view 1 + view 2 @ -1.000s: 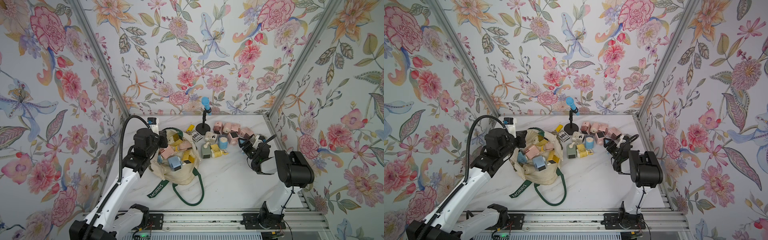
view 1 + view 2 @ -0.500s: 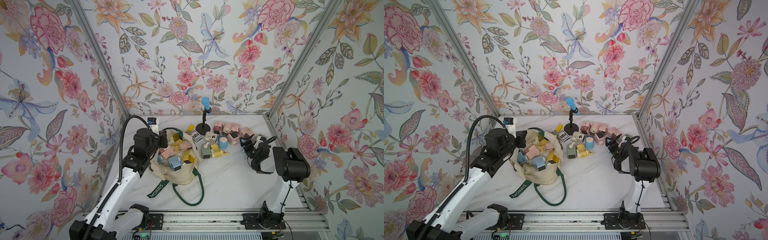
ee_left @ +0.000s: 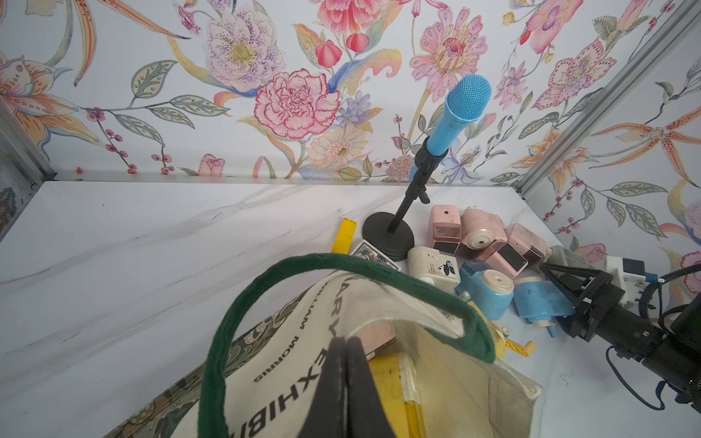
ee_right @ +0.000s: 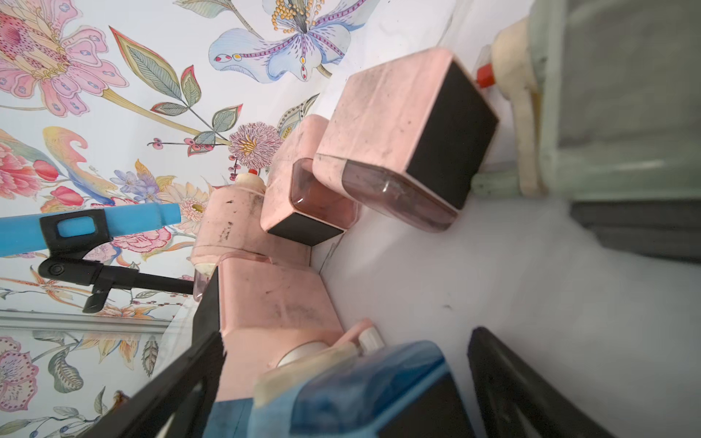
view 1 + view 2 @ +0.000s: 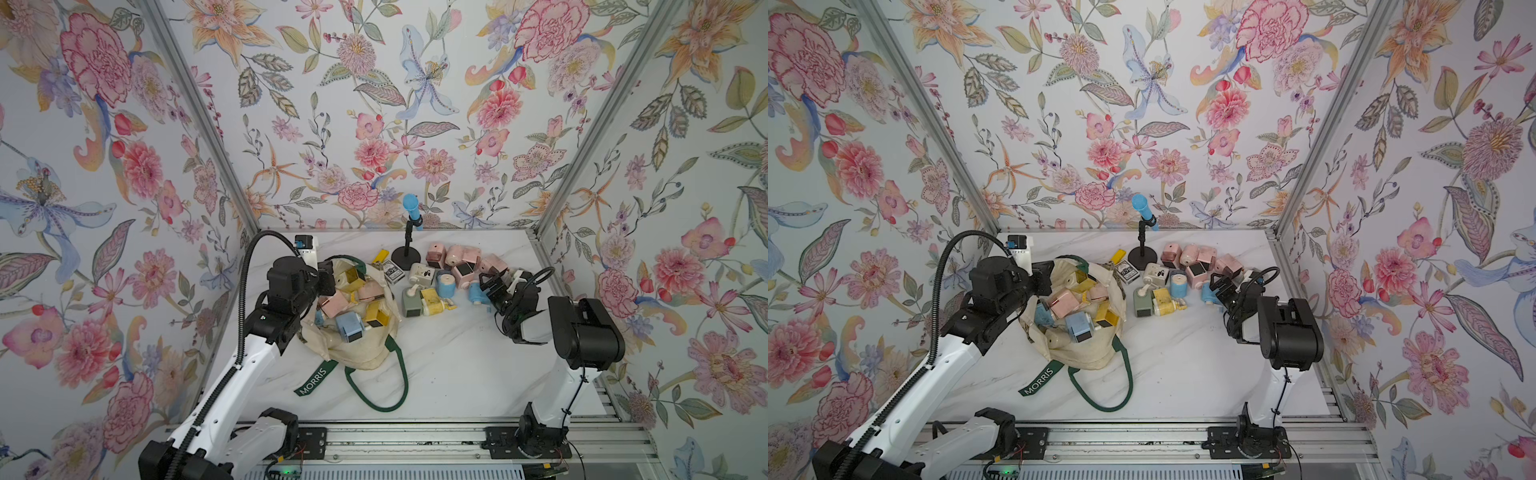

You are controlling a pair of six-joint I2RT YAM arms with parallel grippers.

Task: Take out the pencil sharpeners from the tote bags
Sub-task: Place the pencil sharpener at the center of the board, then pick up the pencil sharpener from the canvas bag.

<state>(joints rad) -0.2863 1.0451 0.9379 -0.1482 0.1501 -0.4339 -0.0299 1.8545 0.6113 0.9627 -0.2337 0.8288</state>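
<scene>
Near: cream tote bag [image 5: 361,353] slumping open on white table [image 5: 457,374], green handles trailing frontward. Pink, yellow, blue sharpeners [image 5: 349,326] lying inside bag. L gripper [image 3: 345,364] sitting at bag rim, jaws pressed tight together; can't tell if cloth pinched. R gripper [image 4: 347,333] resting low, jaws spread wide either side of blue sharpener [image 4: 360,386], not squeezing. Farther back: loose sharpeners [image 5: 457,266] crowding beside mic stand [image 5: 405,259].

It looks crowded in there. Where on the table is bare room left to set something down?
Bare table: the front stretch right of the tote bag, and the back corner left of the microphone stand. Crowded: the pencil sharpeners piled from that stand to the right gripper.
</scene>
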